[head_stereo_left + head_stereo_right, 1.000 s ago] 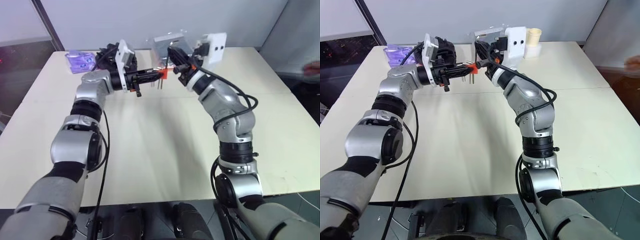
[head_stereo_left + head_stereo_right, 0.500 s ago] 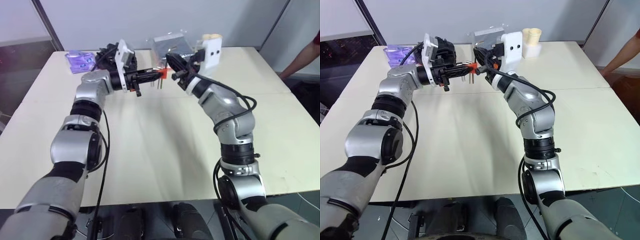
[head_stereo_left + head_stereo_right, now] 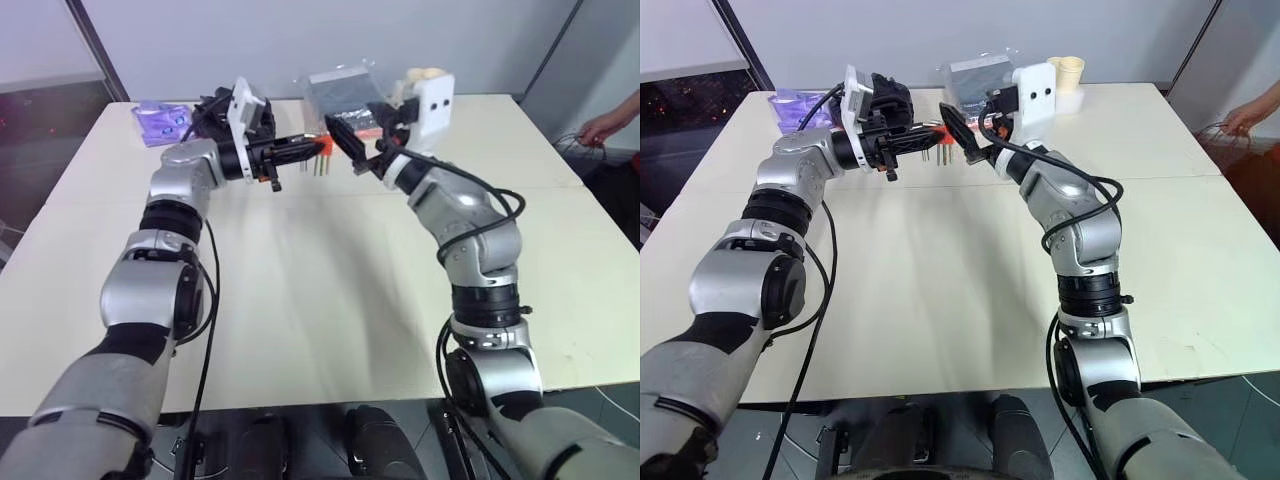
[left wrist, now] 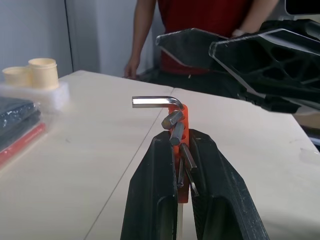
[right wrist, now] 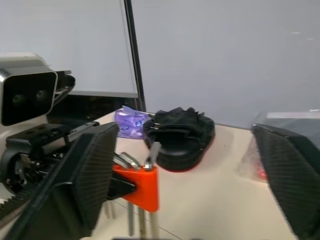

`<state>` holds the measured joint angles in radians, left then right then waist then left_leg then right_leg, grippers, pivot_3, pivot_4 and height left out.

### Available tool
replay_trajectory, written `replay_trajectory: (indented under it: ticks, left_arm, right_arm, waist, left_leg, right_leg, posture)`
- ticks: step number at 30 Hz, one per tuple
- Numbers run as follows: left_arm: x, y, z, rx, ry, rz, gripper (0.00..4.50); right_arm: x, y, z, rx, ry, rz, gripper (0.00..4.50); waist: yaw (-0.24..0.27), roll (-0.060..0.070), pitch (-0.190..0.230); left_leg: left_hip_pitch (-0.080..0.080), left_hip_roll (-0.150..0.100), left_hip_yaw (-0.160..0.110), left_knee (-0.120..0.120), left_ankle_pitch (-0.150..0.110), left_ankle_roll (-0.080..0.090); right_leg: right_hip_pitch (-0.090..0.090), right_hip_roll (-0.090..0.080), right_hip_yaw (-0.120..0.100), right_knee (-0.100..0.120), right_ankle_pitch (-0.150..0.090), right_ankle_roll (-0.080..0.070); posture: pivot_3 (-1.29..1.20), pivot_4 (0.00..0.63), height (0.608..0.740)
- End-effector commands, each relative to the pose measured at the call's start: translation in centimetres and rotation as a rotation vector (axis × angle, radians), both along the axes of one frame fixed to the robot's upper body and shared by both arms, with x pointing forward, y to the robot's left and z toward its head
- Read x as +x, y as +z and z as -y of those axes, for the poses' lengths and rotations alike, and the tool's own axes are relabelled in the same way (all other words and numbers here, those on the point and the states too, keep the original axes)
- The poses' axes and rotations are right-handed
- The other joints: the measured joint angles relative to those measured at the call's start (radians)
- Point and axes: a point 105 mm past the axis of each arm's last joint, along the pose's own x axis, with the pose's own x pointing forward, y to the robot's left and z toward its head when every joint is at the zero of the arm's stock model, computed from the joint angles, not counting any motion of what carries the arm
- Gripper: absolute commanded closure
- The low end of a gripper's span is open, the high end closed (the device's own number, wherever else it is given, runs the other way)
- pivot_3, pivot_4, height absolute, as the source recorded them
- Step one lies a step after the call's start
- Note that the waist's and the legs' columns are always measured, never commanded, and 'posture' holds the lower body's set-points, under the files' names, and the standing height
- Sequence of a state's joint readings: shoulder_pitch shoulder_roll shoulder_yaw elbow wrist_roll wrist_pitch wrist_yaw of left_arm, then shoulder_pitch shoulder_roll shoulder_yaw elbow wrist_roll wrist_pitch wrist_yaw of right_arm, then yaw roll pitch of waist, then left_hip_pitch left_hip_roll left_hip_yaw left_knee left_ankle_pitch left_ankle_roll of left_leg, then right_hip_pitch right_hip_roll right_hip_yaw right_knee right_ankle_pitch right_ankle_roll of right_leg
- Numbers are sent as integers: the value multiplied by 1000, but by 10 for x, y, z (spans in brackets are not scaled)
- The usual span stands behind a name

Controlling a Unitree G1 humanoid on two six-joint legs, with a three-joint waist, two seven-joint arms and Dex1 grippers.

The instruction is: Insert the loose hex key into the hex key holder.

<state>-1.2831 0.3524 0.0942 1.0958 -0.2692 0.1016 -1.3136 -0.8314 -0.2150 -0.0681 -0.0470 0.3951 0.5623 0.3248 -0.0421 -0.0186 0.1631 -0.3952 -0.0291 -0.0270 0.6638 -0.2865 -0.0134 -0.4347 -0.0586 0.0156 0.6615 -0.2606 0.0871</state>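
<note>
Cream matte table (image 3: pixel 300 300); red plastic hex key holder (image 4: pixel 183 131) (steel prongs).

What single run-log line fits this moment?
left gripper: shut on hex key holder | right gripper: open | loose hex key: seated in holder

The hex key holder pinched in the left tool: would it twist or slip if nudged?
The hex key holder is probably rigid plastic. The left tool clamps only its lower part, so a nudge might pivot it. Its metal keys likely make it tip-heavy.
</note>
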Motion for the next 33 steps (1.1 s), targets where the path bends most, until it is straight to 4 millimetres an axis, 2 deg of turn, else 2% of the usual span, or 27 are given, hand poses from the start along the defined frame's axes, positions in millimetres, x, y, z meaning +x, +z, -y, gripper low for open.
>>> replay_trajectory:
  ticks: [1,3,8,13,19,27,30,33]
  left_arm:
    - [-3,20,-2,-31,-13,45,4500]
    - [-4,18,-4,-36,-16,20,4500]
    - [-4,-14,-18,-26,12,-113,4500]
    - [-9,-54,-24,4,29,-244,4500]
    - [-13,-86,-26,-10,50,-428,4500]
    - [-6,-142,-40,67,246,-665,4500]
    - [-4,-154,-44,52,310,-737,4500]
    - [-1,-154,-47,0,340,-777,4500]
  right_arm:
    - [-11,15,15,-6,-13,75,53]
    - [-13,13,20,-26,-18,78,53]
    - [-17,-3,32,-80,-36,61,53]
    - [-21,-14,23,-114,2,42,53]
    - [-31,-28,10,-191,86,25,53]
    - [-33,-34,8,-205,98,10,53]
    - [-33,-35,8,-204,96,8,53]
    - [-33,-35,8,-205,93,10,53]
  waist:
    - [1,0,0]
    - [1,0,0]
    - [-3,0,0]
    - [0,0,0]
    - [6,0,0]
    - [8,0,0]
    - [9,0,0]
    - [7,0,0]
  left_leg:
    - [0,0,0,0,0,0]
    - [0,0,0,0,0,0]
    - [1,0,0,0,0,0]
    - [1,1,0,0,0,0]
    - [1,1,0,1,0,0]
    - [1,1,0,2,0,0]
    - [1,1,0,2,0,0]
    - [3,1,0,2,0,0]
  right_leg:
    - [0,0,0,0,0,0]
    - [0,0,0,0,0,0]
    - [0,1,0,0,0,0]
    - [0,2,1,0,0,0]
    - [0,1,1,0,0,0]
    - [1,1,0,0,0,0]
    - [1,1,0,0,0,0]
    - [2,1,0,0,0,0]
  posture:
    - [0,150,740]
    - [0,150,740]
    - [0,150,740]
    - [0,150,740]
    - [0,150,740]
    - [0,150,740]
    - [0,150,740]
    - [0,150,740]
